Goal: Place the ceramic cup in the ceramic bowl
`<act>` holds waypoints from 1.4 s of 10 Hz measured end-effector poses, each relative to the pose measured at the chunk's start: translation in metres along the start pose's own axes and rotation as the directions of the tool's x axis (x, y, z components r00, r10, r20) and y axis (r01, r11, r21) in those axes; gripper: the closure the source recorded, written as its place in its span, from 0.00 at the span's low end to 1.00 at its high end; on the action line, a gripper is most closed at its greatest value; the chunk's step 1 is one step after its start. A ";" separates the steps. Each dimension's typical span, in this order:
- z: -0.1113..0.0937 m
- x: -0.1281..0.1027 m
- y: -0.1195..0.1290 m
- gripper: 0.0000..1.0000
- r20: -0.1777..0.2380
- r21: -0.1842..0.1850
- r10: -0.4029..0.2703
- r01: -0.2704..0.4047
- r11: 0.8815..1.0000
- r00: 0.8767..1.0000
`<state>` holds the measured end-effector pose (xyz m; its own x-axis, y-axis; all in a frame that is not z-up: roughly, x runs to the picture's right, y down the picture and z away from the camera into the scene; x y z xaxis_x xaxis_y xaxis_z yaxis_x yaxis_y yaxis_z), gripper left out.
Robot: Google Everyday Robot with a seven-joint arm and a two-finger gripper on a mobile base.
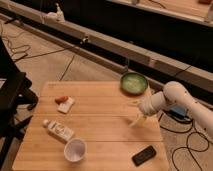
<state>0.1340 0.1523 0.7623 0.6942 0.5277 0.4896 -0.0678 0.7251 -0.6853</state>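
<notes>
gripper [137, 119]: over the right side of the wooden table [105, 117], pointing down and left, well above the tabletop, holds nothing that I can see
gripper state: spread
arm [172, 97]: white, comes in from the right edge, bent over the table's right side
ceramic cup [75, 149]: white, upright, mouth up, near the front edge left of centre, well apart from the gripper
ceramic bowl [133, 83]: green, at the back right corner of the table, empty, just behind the gripper and arm, not touching them
cup vs bowl: far apart, opposite corners of the table
white tube [59, 130]: labelled, lying flat, just behind and left of the cup
dark phone [144, 155]: flat, front right, below the gripper
white packet [66, 105]: left side, small red thing [61, 99] at its back edge
black chair [12, 95]: just beside the table's left side
floor: cables left and right of the table
</notes>
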 end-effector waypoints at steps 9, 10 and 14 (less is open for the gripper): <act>0.081 -0.081 0.054 0.20 0.067 -0.232 -0.182 0.193 0.954 0.981; 0.090 -0.089 0.061 0.20 0.070 -0.253 -0.205 0.216 0.943 0.976; 0.114 -0.117 0.078 0.20 0.092 -0.308 -0.274 0.289 0.906 0.957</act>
<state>-0.0345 0.1970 0.7130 0.6171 0.3469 0.7063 0.3603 0.6734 -0.6456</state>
